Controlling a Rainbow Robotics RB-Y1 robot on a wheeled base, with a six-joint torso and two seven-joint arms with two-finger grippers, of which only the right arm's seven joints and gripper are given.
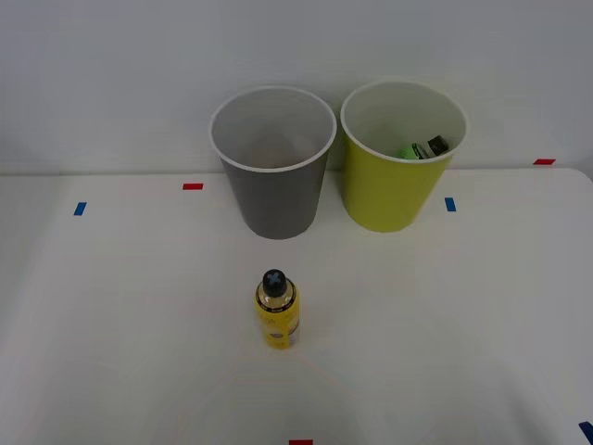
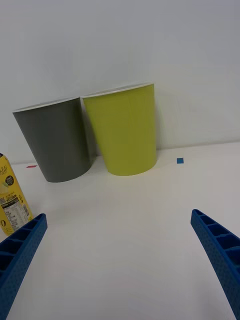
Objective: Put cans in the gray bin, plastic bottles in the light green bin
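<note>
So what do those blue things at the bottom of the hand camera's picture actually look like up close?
They are the two fingers of the right gripper. Each is a blue piece that tapers toward its tip, with a row of hollow pockets divided by cross ribs. No cables or markings show on them.

White table (image 1: 111, 352) carries small red tape marks (image 1: 193, 186) and blue tape marks (image 1: 80, 209). Plain white wall (image 1: 111, 74) stands behind.
</note>
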